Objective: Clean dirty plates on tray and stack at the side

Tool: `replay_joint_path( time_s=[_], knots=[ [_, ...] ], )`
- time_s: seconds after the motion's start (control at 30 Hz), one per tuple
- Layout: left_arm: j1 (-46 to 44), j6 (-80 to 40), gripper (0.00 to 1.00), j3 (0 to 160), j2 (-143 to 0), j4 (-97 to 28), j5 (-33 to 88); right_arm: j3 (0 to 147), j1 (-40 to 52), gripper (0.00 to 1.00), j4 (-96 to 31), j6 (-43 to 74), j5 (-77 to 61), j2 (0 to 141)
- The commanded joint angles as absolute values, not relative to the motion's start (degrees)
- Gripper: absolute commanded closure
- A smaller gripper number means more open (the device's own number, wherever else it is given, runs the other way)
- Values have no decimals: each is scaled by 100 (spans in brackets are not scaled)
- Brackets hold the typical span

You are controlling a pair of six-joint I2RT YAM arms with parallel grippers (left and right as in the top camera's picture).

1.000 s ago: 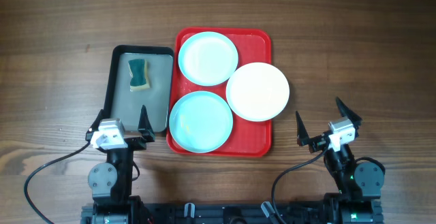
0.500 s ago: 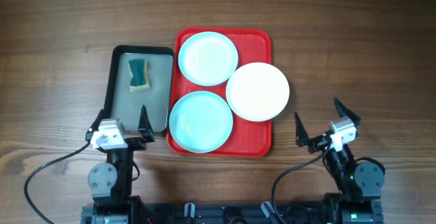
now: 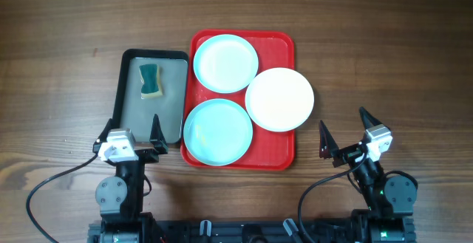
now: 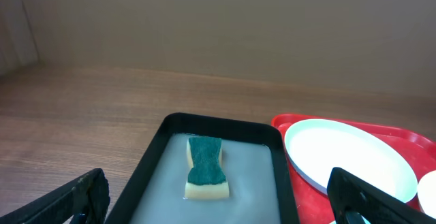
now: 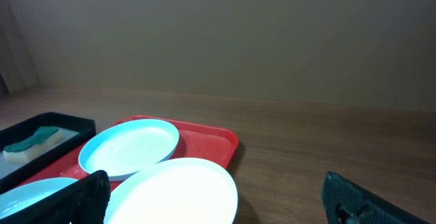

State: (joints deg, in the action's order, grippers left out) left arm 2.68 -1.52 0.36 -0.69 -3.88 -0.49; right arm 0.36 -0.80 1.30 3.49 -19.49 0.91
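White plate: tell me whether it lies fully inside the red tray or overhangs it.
Overhangs. The white plate lies on the red tray, its right edge reaching past the tray's right rim.

A brown wood-grain tabletop (image 3: pixel 59 21) is filling the overhead view, its dark grain running left to right. In the wrist views a plain, dull beige wall (image 4: pixel 218 20) is rising straight behind the tabletop's far edge. A paler grey vertical panel (image 4: pixel 12 30) is standing at the wall's left end. Soft, even light is falling across the wood, casting only faint shadows.
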Motion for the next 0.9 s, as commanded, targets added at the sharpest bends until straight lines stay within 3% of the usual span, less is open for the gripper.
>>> replay_joint_path(
  time_s=[0.0, 0.57, 0.87],
  knots=[
    [242, -40, 0, 32, -43, -434, 60, 30, -40, 0, 163, 464, -2045, 102],
    [239, -75, 0, 32, -43, -368, 683, 36, -40, 0, 250, 917, -2069, 102],
    [239, -1625, 0, 786, -128, -598, 1223, 1369, -40, 0, -458, 897, -2043, 585]
  ],
)
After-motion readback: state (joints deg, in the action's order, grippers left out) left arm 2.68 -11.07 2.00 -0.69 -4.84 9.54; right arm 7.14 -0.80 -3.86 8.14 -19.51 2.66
